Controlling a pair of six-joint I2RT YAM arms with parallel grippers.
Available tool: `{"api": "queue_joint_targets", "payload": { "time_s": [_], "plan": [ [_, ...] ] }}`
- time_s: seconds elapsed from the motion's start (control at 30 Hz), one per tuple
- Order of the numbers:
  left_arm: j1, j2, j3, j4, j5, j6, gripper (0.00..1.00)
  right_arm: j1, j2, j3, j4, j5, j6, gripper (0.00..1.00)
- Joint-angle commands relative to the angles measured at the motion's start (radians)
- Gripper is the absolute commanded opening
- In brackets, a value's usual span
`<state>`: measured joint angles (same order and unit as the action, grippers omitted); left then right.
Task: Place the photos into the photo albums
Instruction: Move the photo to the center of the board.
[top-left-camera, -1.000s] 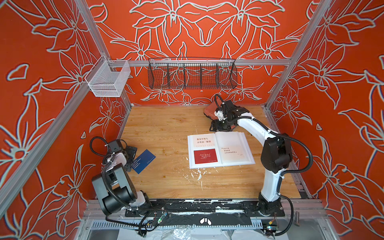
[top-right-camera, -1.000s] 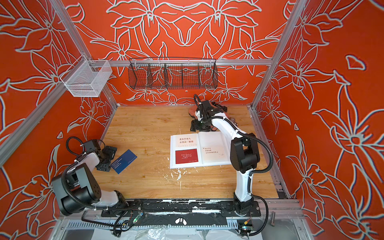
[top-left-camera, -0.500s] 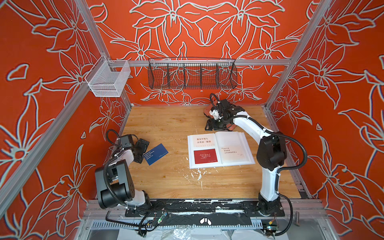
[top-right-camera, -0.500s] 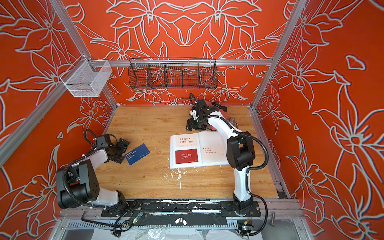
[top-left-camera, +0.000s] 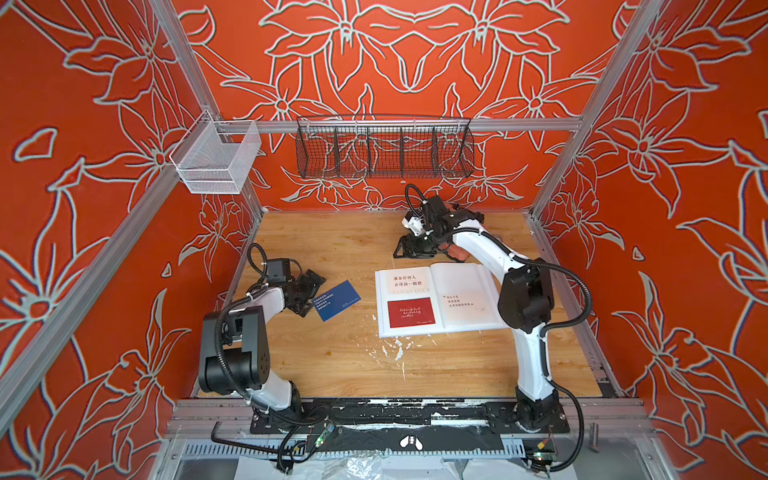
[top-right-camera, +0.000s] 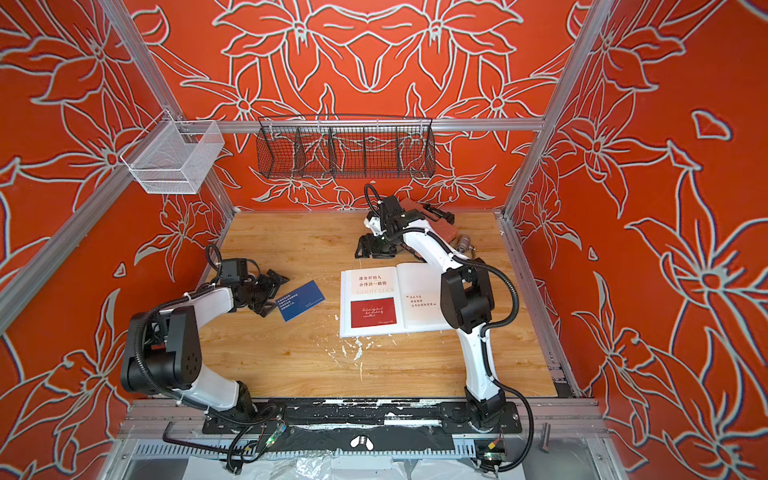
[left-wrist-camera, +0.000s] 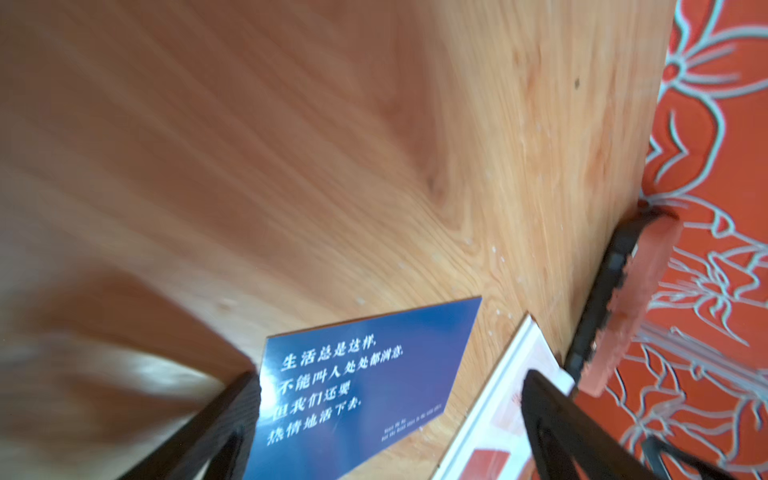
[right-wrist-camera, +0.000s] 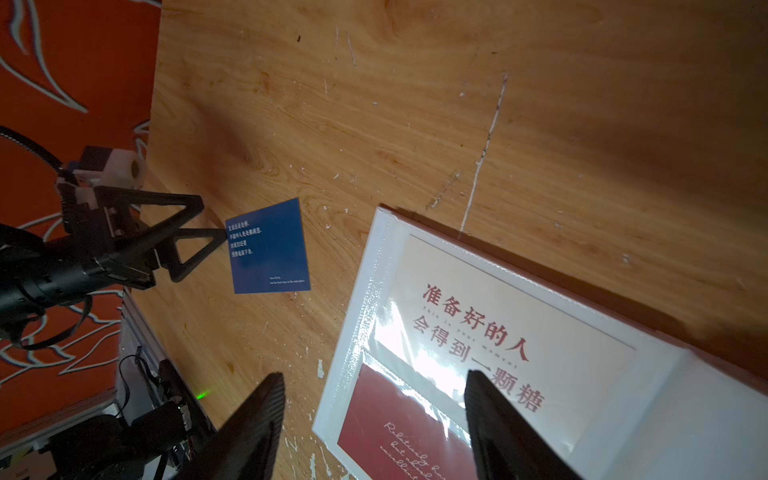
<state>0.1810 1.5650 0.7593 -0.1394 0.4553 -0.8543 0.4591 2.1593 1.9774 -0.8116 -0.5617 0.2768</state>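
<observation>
The photo album (top-left-camera: 473, 291) lies open on the wooden table. Its left page holds a white photo (top-left-camera: 405, 280) with a dark red photo (top-left-camera: 410, 312) under it, and the right page holds another white photo (top-left-camera: 459, 301). A navy blue photo (top-left-camera: 337, 300) lies on the table left of the album. My left gripper (top-left-camera: 313, 295) is open, low over the table, with one fingertip (right-wrist-camera: 222, 233) against that photo's left edge. My right gripper (right-wrist-camera: 374, 415) is open and empty, raised over the album's (right-wrist-camera: 361, 291) left page.
An orange ribbed case (top-left-camera: 455, 251) sits at the back right behind the album. A black wire basket (top-left-camera: 384, 151) hangs on the back rail and a white mesh basket (top-left-camera: 216, 162) on the left rail. White flecks (top-left-camera: 395, 349) mark the wood in front of the album.
My left gripper has moved right and away from the front edge, and the navy blue photo has slid with it toward the album. My right gripper has shifted slightly left.
</observation>
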Motion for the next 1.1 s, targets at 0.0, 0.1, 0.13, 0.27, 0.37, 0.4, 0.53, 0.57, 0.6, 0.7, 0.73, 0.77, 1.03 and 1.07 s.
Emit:
{"api": "queue_joint_targets", "payload": {
  "time_s": [0.0, 0.1, 0.13, 0.27, 0.37, 0.4, 0.53, 0.57, 0.6, 0.7, 0.73, 0.77, 1.03, 1.07],
  "plan": [
    [-0.053, 0.066, -0.050, -0.119, 0.004, -0.044, 0.97, 0.018, 0.045, 0.033, -0.011, -0.057, 0.010, 0.71],
    [-0.083, 0.086, -0.035, -0.117, 0.007, -0.052, 0.97, 0.035, 0.070, 0.056, -0.016, -0.075, 0.007, 0.69],
    [-0.087, 0.088, -0.029, -0.120, 0.003, -0.050, 0.97, 0.042, 0.080, 0.063, -0.016, -0.085, 0.004, 0.69],
    [-0.086, 0.044, -0.003, -0.163, -0.042, -0.025, 0.97, 0.076, 0.122, 0.099, -0.029, -0.126, -0.009, 0.67],
    [-0.082, -0.003, 0.023, -0.210, -0.098, 0.004, 0.98, 0.110, 0.158, 0.123, -0.028, -0.136, -0.013, 0.67],
    [-0.075, -0.016, 0.022, -0.211, -0.104, 0.007, 0.98, 0.123, 0.172, 0.137, -0.031, -0.134, -0.017, 0.66],
    [-0.019, -0.031, 0.010, -0.187, -0.066, 0.033, 0.99, 0.159, 0.231, 0.197, -0.044, -0.109, -0.027, 0.66],
    [-0.004, -0.023, 0.006, -0.173, -0.037, 0.044, 0.99, 0.166, 0.243, 0.205, -0.042, -0.109, -0.025, 0.66],
    [0.010, -0.012, 0.007, -0.171, -0.014, 0.056, 0.99, 0.172, 0.258, 0.218, -0.041, -0.111, -0.024, 0.66],
    [0.019, 0.017, 0.017, -0.163, 0.031, 0.101, 0.99, 0.188, 0.294, 0.241, -0.037, -0.107, -0.013, 0.65],
    [0.019, 0.025, 0.022, -0.164, 0.039, 0.110, 0.99, 0.192, 0.304, 0.246, -0.037, -0.105, -0.010, 0.65],
    [0.018, 0.030, 0.023, -0.162, 0.044, 0.119, 0.99, 0.194, 0.312, 0.250, -0.032, -0.103, -0.006, 0.64],
    [0.029, 0.033, -0.006, -0.127, 0.072, 0.147, 0.99, 0.204, 0.371, 0.281, -0.017, -0.091, 0.029, 0.59],
    [0.029, 0.040, -0.006, -0.120, 0.079, 0.147, 0.99, 0.205, 0.377, 0.286, -0.022, -0.087, 0.027, 0.59]
  ]
}}
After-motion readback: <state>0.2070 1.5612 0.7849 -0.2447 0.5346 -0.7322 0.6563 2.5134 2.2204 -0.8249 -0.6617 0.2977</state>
